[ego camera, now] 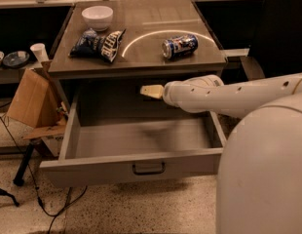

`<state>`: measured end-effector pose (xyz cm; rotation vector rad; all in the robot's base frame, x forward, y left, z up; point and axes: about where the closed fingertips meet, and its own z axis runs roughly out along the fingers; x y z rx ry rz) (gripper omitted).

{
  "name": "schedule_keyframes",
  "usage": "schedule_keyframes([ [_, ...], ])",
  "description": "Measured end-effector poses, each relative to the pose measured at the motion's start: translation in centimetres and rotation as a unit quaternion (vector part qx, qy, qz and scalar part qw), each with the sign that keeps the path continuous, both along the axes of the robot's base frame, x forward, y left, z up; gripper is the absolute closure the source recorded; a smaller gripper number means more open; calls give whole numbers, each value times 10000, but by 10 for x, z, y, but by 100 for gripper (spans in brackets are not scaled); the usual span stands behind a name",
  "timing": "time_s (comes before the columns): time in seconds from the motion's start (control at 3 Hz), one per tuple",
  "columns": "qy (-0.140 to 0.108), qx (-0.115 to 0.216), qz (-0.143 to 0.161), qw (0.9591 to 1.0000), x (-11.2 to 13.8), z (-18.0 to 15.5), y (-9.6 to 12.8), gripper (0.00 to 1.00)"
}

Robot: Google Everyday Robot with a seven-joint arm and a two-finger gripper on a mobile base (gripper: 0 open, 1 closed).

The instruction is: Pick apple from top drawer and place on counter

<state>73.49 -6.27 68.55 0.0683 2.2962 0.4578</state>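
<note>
The robot's white body (263, 179) is filling the corner to the right of the top drawer (141, 140), and its arm (238, 95) is lying across the drawer's right side wall, pointing left. The table (156, 18) is sitting directly above the drawer, its pale arc showing. The drawer is standing pulled fully out, its dark handle (148, 168) at the middle of the front. A cardboard box (27, 99) is leaning just left of the drawer. On the table above it, a chip bag (100, 44) is lying right by a white bowl (97, 17), and a blue soda can (179, 46) on its side is lying well apart.

The pincer (151, 91) is hanging over the back half of the drawer, just under the table's front edge. Whether it is open or closed, I cannot tell, but it is not gripping anything.

The apple is showing nowhere: the visible drawer floor is looking bare grey, and no fruit is on the table. It may be lying hidden behind the arm or the pincer.

Judging by this, the drawer is already open, but finding and gripping the apple, lifting it out and setting it on the table all seem left to do.
</note>
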Motion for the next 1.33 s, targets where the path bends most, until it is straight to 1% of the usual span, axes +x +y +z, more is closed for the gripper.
schedule_keyframes([
  [0.33,-105,4,-57,9999,10,-1,4,0],
  [0.67,-239,32,-183,9995,22,0,7,0],
  [1.0,-364,10,-349,9987,28,2,5,0],
  [1.33,-500,-105,-573,9970,26,6,-3,0],
])
